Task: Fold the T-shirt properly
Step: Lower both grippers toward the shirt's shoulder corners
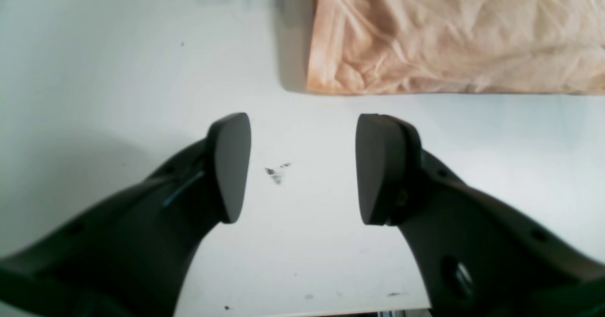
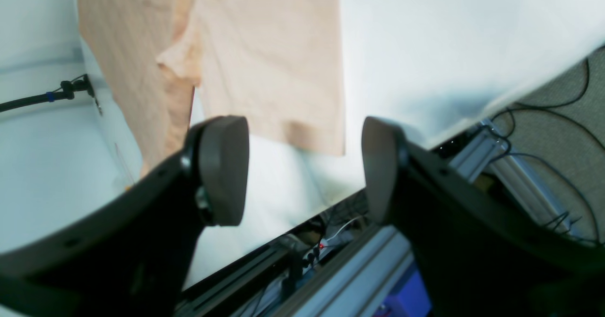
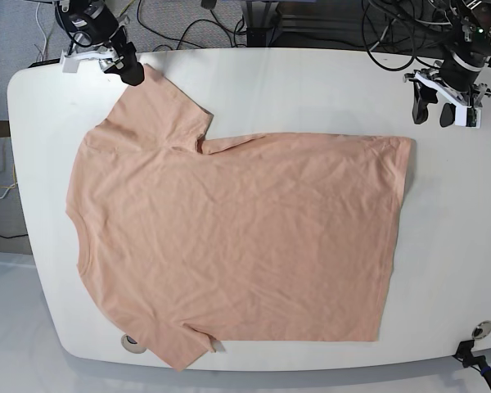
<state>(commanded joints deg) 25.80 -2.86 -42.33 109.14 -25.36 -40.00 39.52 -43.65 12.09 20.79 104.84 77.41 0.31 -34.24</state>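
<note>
The T-shirt (image 3: 229, 246) lies spread flat across most of the white table (image 3: 311, 82), collar to the left, hem to the right, one sleeve toward the far left corner and the other at the near edge. No fold shows in it, so I judge the task not yet begun. It looks laid out this way so each arm can reach an end.

My left gripper (image 3: 442, 105) hangs over bare table at the far right, just beyond the shirt's far hem corner. Its jaws stand wide apart with nothing between them; in its wrist view the hem corner (image 1: 331, 78) sits just ahead of the fingertips, not touching.

My right gripper (image 3: 124, 65) is at the far left edge, right by the far sleeve (image 3: 168, 110). In its wrist view the jaws gape wide and hold nothing, with the sleeve (image 2: 283, 85) lying beyond the tips.

I read both as poised for corner grasps.
</note>
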